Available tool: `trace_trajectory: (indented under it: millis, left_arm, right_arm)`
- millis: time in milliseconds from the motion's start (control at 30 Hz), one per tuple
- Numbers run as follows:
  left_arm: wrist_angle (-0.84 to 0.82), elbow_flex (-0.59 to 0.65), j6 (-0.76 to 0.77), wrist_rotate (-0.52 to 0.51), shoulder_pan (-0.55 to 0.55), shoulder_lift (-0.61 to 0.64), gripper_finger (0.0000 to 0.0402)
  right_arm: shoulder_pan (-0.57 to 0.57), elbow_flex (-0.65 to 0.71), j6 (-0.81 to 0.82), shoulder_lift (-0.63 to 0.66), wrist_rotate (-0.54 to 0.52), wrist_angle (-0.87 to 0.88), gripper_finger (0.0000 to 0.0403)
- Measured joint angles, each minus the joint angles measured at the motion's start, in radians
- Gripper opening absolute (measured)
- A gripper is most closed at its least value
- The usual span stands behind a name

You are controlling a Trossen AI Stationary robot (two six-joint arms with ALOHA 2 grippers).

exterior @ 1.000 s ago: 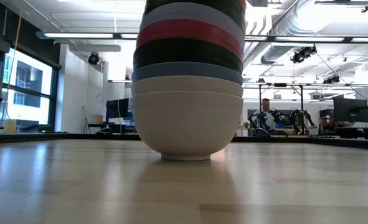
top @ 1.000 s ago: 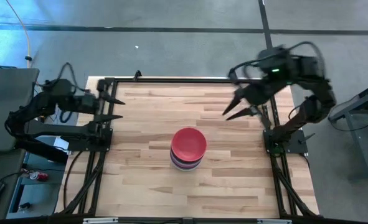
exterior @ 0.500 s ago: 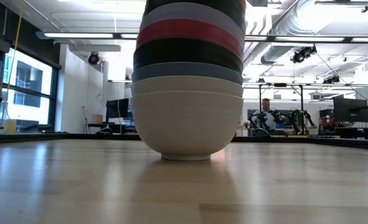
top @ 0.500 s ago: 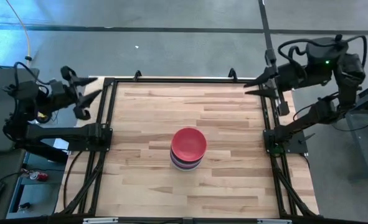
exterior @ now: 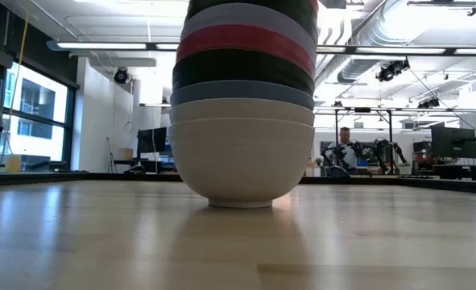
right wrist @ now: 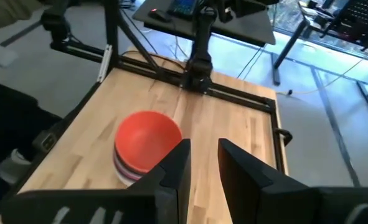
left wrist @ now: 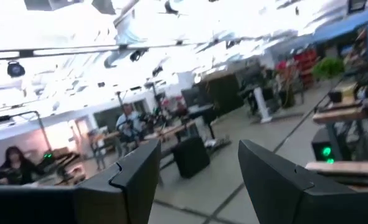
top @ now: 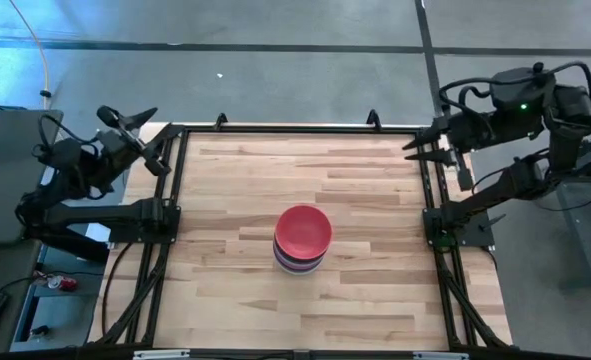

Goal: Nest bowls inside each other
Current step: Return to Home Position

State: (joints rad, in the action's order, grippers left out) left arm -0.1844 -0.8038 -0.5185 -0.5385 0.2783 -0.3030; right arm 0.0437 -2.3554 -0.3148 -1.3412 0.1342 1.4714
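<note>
The bowls stand nested in one stack [top: 302, 240] in the middle of the wooden table, a red bowl [top: 303, 228] on top. The low view shows the stack [exterior: 242, 153] resting on the foot of its bottom white bowl, with white, blue-grey, black, red, lavender and black rims above. My left gripper [top: 140, 135] is open beyond the table's far left corner, its open fingers [left wrist: 199, 149] facing the room. My right gripper [top: 422, 150] is open with a narrow gap at the far right edge, and its wrist view [right wrist: 202, 149] looks across at the stack [right wrist: 147, 140].
Black frame rails [top: 295, 128] run along the table's far, left and right edges, with the arm bases mounted on them. Bare wood [top: 355, 180] surrounds the stack. A person [exterior: 344, 145] sits far off in the room behind, and more people [left wrist: 15, 163] show in the left wrist view.
My right gripper has drawn back from over the table's far right part to the right edge. My left gripper has pulled away from the left edge to beyond the far left corner and tipped upward. The stack of bowls has not moved.
</note>
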Motion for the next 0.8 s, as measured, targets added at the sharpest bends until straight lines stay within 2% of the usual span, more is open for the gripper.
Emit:
trace_trajectory:
  millis: [300, 567, 800]
  left_arm:
    - [0.062, 0.144, 0.070, 0.039, 0.000, 0.128, 0.0207]
    - [0.310, 0.341, 0.034, 0.014, 0.004, 0.185, 0.0207]
    - [0.461, 0.486, 0.039, -0.007, 0.004, 0.191, 0.0207]
  right_arm:
    - [0.000, 0.039, -0.033, 0.062, 0.043, -0.015, 0.0074]
    - [0.000, 0.151, -0.043, 0.121, 0.043, -0.069, 0.0074]
    - [0.000, 0.284, -0.042, 0.193, 0.043, -0.152, 0.0074]
